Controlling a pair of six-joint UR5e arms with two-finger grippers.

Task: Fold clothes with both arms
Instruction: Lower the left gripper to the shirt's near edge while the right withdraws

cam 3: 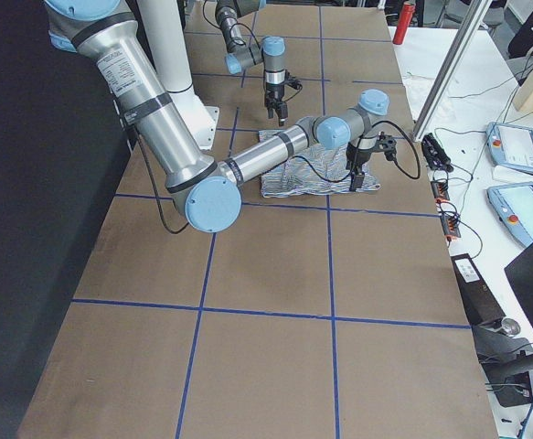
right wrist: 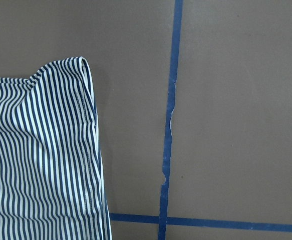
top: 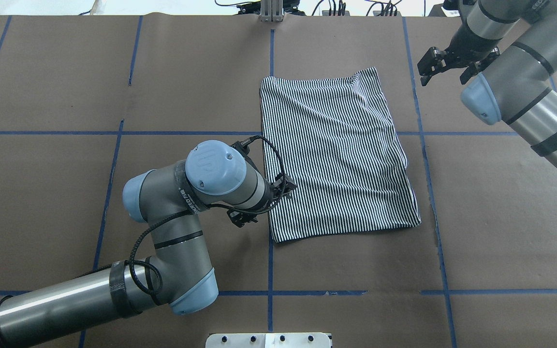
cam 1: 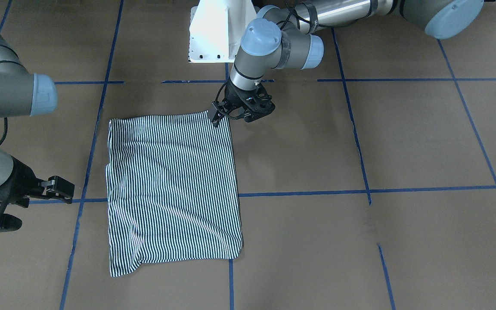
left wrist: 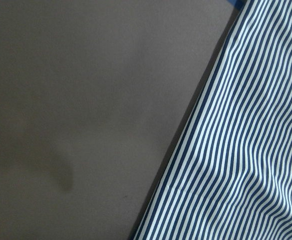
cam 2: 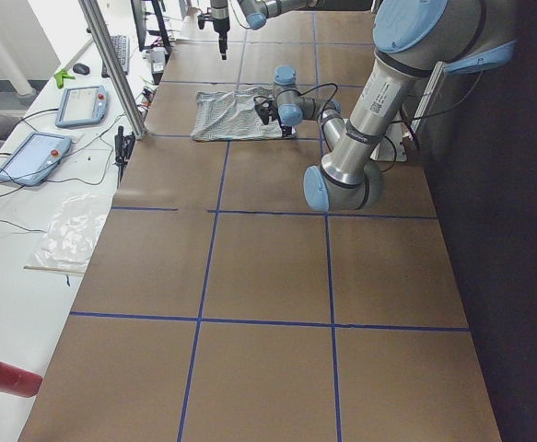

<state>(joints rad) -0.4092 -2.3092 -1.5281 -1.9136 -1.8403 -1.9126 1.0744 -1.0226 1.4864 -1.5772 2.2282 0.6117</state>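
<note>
The thin navy-and-white striped polo shirt (top: 336,154) lies flat on the brown paper-covered tabletop (top: 114,96), a little to my right of its middle and nearer the far edge than the near one. It is already a tidy rectangle. No sleeve, collar or placket shows, so I judge the inward folds are done. What may be left is one more halving, and smoothing the small bump at its far right corner.

My left black two-finger gripper (cam 1: 220,114) sits low at the shirt's near left corner, touching or just above the cloth. Its jaws stand wide open. My right black two-finger gripper (top: 445,67) hangs off the shirt's far right corner, apart from the cloth, jaws spread wide and holding nothing
</note>
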